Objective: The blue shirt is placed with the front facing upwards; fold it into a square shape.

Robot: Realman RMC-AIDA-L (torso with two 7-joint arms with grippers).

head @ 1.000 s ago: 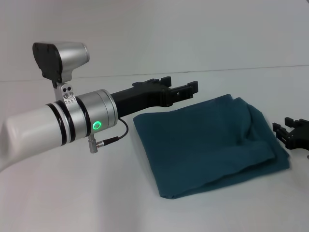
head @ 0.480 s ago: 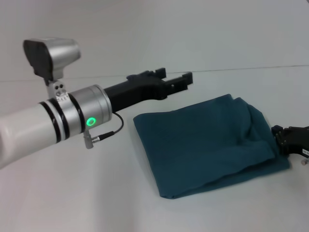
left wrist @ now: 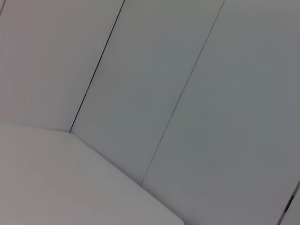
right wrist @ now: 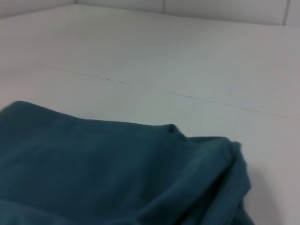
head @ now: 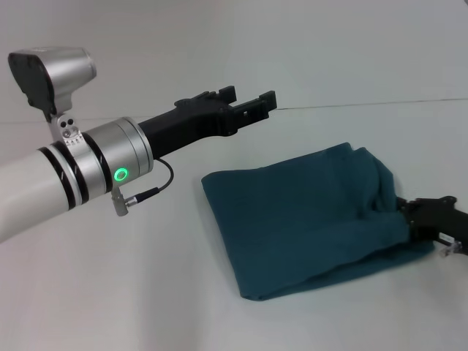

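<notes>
blue shirt point(head: 314, 219) lies folded, lettering hidden; right gripper point(head: 409, 216) fingers pinch its edge; left gripper point(head: 252, 106) fingers parted

The right pincer point(head: 409, 213) is half cut off, its tips hidden where it meets the blue shirt point(head: 307, 219).

white left arm point(head: 29, 194), silver cuff, green light, black tool point(head: 245, 111)
</notes>
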